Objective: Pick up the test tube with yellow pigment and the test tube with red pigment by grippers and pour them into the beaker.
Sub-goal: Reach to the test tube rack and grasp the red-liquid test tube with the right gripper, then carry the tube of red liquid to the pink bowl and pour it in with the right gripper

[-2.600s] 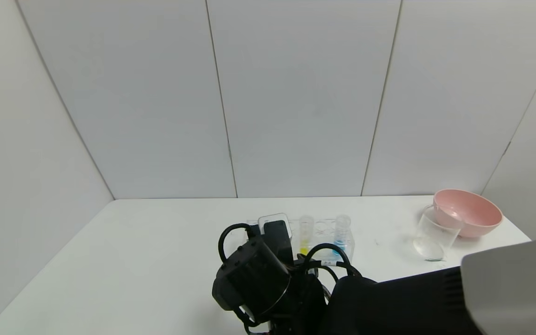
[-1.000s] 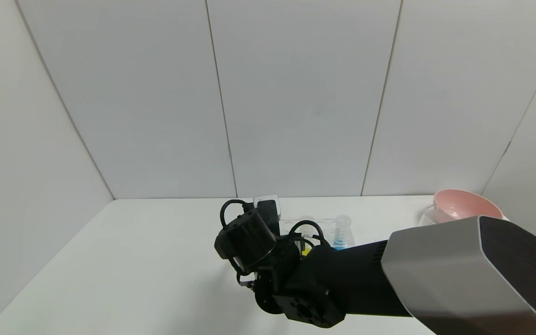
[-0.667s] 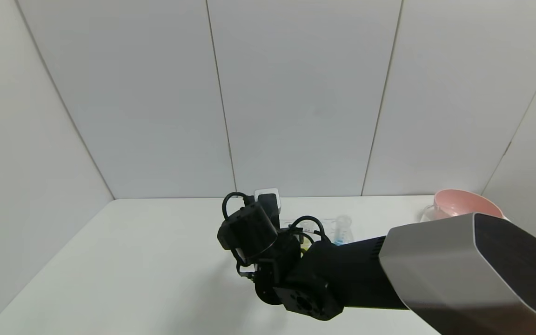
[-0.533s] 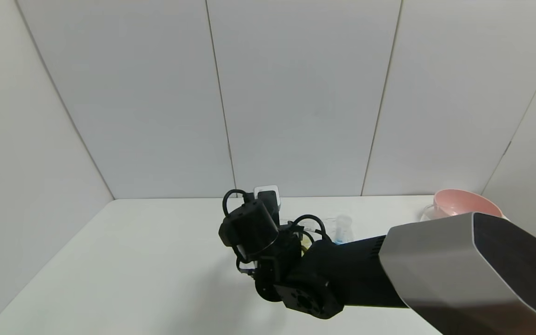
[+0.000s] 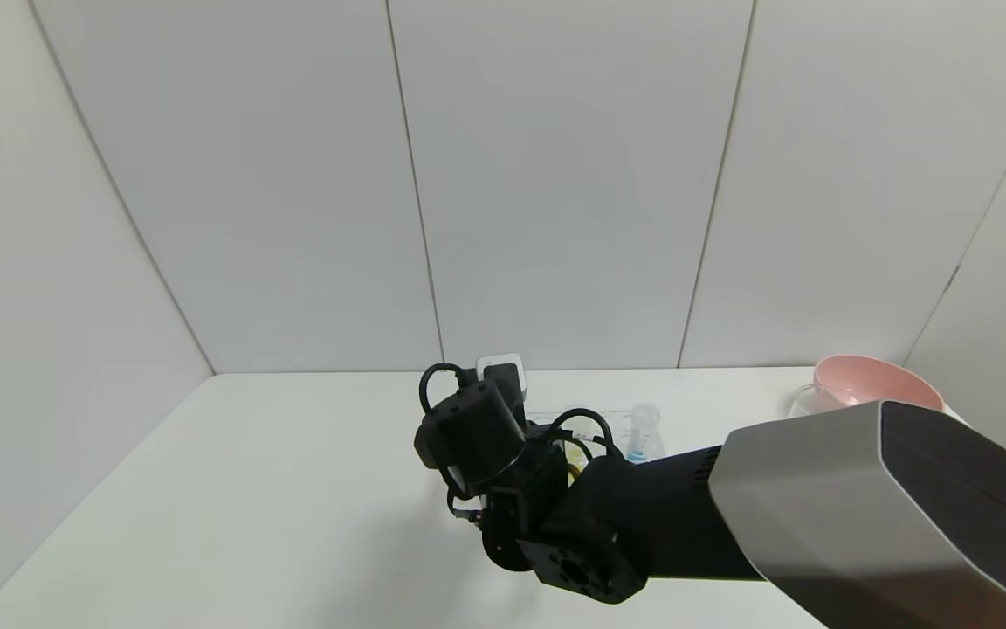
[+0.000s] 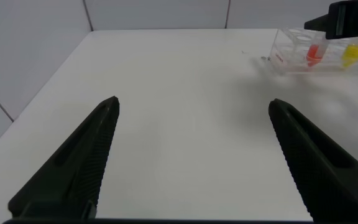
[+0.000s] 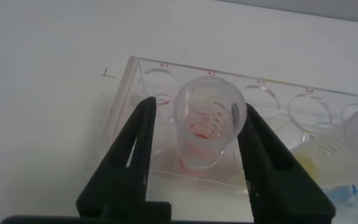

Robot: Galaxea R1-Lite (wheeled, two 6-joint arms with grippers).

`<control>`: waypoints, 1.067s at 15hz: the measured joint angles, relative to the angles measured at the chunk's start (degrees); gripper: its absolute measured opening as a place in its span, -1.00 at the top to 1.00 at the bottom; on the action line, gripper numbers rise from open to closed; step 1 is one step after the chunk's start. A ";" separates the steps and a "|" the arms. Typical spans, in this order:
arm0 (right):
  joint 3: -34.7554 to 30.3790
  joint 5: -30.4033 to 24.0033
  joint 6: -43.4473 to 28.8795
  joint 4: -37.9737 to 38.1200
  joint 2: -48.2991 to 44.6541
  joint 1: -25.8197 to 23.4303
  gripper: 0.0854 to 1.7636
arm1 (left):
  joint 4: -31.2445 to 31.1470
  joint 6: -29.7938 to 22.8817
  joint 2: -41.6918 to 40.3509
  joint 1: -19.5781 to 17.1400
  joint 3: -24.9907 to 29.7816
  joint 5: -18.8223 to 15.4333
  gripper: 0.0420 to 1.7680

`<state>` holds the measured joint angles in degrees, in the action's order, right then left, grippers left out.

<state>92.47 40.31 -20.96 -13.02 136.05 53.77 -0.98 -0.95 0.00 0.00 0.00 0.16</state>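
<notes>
The test tube with red pigment (image 7: 209,127) stands upright in the second hole of the clear rack (image 7: 127,93). My right gripper (image 7: 201,109) is low over the rack with a jaw on each side of this tube. One jaw touches the tube's wall and a narrow gap shows at the other. The test tube with yellow pigment (image 7: 328,163) stands in the rack beside it. The left gripper (image 6: 194,104) is open over bare table, far from the rack (image 6: 288,53). Only the rim of the beaker (image 5: 802,404) peeks out behind my right arm.
A tube with blue liquid (image 5: 640,433) stands in the rack past the yellow one. A pink bowl (image 5: 861,383) sits at the table's far right corner next to the beaker. White walls close the table's back and sides.
The right arm has reached forward over the rack. Its jaws have drawn in around the red tube. The left gripper shows no change.
</notes>
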 joint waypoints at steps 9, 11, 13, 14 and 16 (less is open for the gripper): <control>-1.67 0.13 -0.12 -0.57 -1.15 0.37 0.50 | 0.00 0.00 0.00 0.00 0.00 0.00 -0.94; -1.69 0.13 -0.06 -0.57 -1.34 0.41 0.50 | 0.00 0.02 0.00 0.00 0.00 -0.02 -0.94; -1.34 0.13 0.43 -0.46 -2.04 0.41 0.50 | 0.00 0.02 0.00 0.00 0.00 0.00 -0.94; -1.21 0.11 1.28 -0.50 -2.50 0.41 0.50 | 0.00 0.00 0.00 0.00 0.00 0.00 -0.94; -1.10 0.02 2.00 -0.50 -3.46 0.30 0.50 | 0.00 0.00 0.00 0.00 0.00 0.00 -0.94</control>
<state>91.37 40.34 -18.96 -13.52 132.58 54.08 -0.98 -0.95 0.00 0.00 0.00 0.16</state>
